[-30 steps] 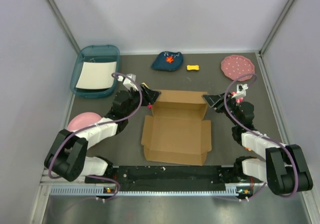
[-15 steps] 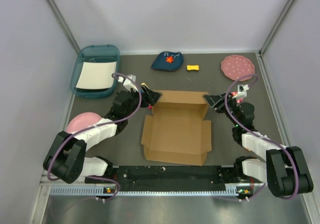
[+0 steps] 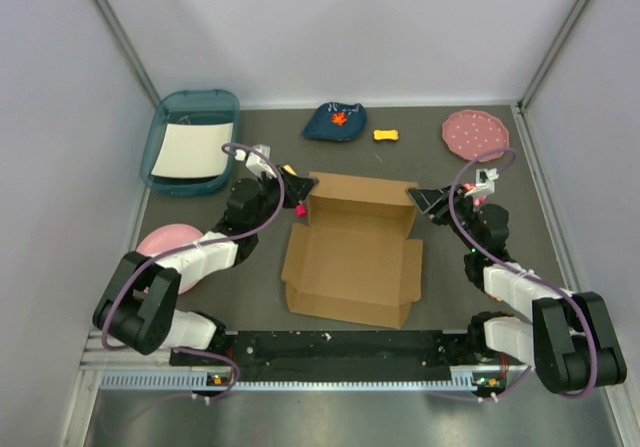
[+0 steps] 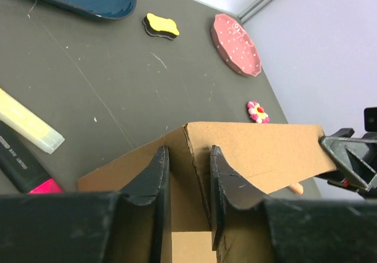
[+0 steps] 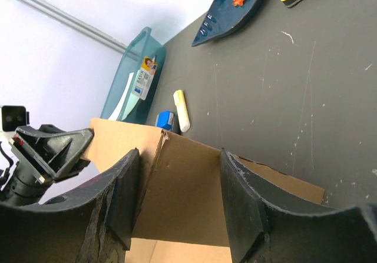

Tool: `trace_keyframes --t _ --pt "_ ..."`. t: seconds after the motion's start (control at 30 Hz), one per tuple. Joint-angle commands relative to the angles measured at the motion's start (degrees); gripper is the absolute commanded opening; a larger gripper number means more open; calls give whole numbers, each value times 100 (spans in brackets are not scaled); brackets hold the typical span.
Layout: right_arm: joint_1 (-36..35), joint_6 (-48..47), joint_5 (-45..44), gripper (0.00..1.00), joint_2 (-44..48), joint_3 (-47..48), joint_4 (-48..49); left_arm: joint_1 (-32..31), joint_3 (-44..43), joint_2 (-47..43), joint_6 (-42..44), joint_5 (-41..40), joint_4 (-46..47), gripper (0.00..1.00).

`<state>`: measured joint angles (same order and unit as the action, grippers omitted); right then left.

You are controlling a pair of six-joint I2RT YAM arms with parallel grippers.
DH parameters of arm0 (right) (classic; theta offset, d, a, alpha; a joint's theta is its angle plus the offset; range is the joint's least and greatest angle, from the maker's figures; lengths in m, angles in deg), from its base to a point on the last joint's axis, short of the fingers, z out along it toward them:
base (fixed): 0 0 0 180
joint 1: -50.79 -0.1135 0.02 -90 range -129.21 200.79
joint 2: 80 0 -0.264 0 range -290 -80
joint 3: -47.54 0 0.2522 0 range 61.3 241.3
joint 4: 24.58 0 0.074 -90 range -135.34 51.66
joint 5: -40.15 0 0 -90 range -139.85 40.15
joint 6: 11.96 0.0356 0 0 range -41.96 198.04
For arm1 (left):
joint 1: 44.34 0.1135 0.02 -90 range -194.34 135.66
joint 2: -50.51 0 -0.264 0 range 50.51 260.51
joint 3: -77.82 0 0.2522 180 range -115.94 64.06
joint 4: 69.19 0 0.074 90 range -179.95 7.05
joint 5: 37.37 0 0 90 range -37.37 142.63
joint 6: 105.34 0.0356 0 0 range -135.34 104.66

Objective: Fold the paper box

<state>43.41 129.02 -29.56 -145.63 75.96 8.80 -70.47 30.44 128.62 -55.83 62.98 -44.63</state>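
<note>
The paper box [image 3: 350, 267] lay near the middle of the dark table [image 3: 430, 157], its base flat, its front and side flaps splayed and its far wall standing upright. Bare tabletop ran all round the box. Well beyond the box's far wall sat a dark blue dish [image 3: 335, 122], a yellow bone-shaped piece [image 3: 386, 135] and a pink dotted plate [image 3: 476, 133], with a teal tray [image 3: 165, 137] beyond its far-left corner and a pink disc [image 3: 160, 239] left of the box, partly under the left forearm. A yellow marker [image 4: 26, 127] and a black pen with a pink end [image 4: 23, 169] lay just outside the box's far-left corner, close to the left gripper. Pale walls closed the table off on three sides, well clear of the box. Both arms reached forward from the near edge along the box's two sides, elbows bent outward and wrists turned in toward the far wall. The left gripper [image 4: 189, 154] sat at the box's far-left corner, its fingers drawn close on either side of the corner crease and pinching the cardboard. The right gripper [image 5: 179, 154] sat at the far-right corner, its fingers held apart with the wall's top edge between them; whether they pressed on the cardboard could not be told.
</note>
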Motion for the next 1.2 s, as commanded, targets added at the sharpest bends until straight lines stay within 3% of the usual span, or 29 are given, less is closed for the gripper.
trace_keyframes --t 0.0,0.57,0.73,0.83,0.97,1.17 --pt "35 -545 -113 50 -451 -481 -1848 -85 444 486 33 503 -36 15" --pt "35 -229 -237 48 -1119 -498 -1875 11 515 698 129 530 -88 21" --pt "35 -211 -192 48 -734 -455 -1926 29 392 373 225 486 -421 22" --pt "26 -342 -236 54 -154 -209 -2462 29 225 170 287 451 -667 29" --pt "35 -484 -386 67 444 221 -3401 29 -82 21 314 389 -949 50" --pt "35 -677 -509 72 814 758 -4001 29 -381 -93 384 275 -1353 59"
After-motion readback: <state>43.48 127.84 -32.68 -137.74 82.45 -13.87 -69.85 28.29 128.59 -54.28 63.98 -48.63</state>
